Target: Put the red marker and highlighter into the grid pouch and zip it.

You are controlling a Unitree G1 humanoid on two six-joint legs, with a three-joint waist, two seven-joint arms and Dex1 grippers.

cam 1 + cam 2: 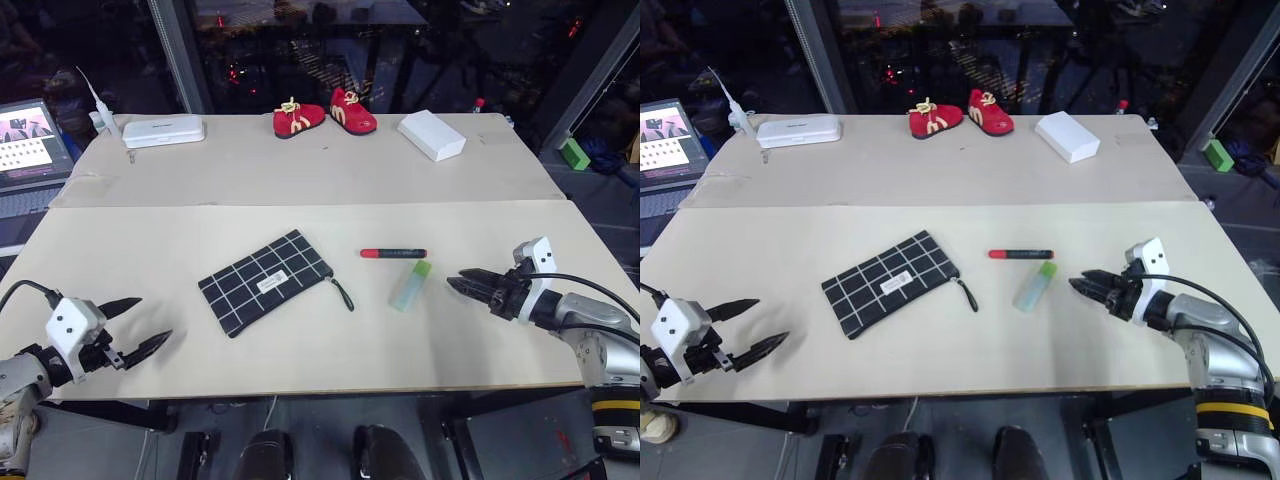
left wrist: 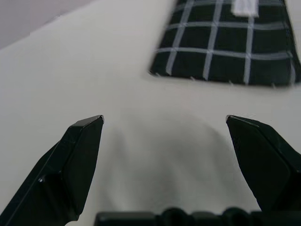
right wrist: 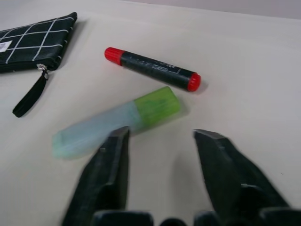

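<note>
The right gripper hangs just off the table, fingers partly spread and empty, nose aimed at the highlighter, which lies near it, beside the marker. The pouch sits well to their left, seemingly zipped. The left gripper waits wide open, near its corner. Best play, I'd say: open wider, straddle the highlighter's body crosswise, and have the left pin the pouch.

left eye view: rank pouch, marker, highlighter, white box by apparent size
1. Pouch, clearly largest.
2. White box, though it sits farther back, so it is likely bigger than it looks.
3. Marker and highlighter: too close to rank; marker longer and thinner, highlighter shorter and fatter.
</note>
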